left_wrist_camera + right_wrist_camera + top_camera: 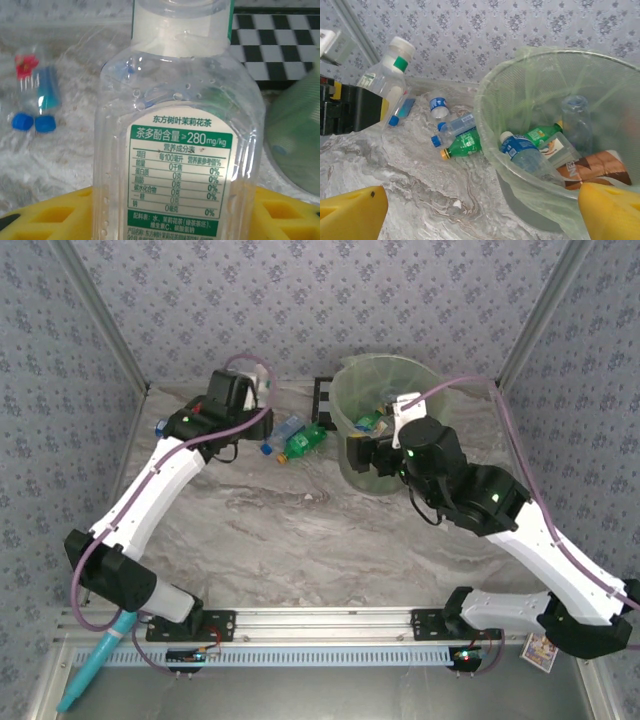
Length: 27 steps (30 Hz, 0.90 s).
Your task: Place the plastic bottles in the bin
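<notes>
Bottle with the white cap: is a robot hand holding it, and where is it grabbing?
Yes. The left end effector grips the bottle by its lower body, well below the cap. The right end effector is open and holds nothing.

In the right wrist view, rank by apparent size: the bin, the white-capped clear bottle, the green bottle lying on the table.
1. bin, by far.
2. white-capped clear bottle.
3. green bottle, clearly smaller though it lies nearer the camera.
</notes>
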### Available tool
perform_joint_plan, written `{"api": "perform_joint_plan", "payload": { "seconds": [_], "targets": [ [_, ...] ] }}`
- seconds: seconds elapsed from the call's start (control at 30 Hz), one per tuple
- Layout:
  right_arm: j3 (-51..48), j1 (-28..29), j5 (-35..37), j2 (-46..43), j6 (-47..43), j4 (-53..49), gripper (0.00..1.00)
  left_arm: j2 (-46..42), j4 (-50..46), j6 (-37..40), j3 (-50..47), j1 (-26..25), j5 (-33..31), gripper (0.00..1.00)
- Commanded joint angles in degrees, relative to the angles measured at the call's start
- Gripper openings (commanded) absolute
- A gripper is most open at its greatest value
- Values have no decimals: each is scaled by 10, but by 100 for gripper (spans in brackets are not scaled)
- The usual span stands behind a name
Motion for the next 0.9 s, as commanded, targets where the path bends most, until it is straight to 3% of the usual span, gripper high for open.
{"api": "perform_joint_plan", "payload": {
  "seconds": [0.0,0.3,0.43,0.57,0.87],
  "targets": [
    [-16,-4,31,-35,14,-9,99,-21,24,80,45,-39,-43,58],
    [-56,-7,73,-106,34,-6,99,46,64,250,150,-123,-73,57],
    [-67,-7,41,-125,39,-4,99,90,63,315,206,-152,-97,58],
    [-73,-6,14,-135,40,0,100,137,57,350,269,-167,-101,58],
    [-69,-6,32,-147,51,-22,100,232,61,441,364,-192,-129,58]
  ]
}}
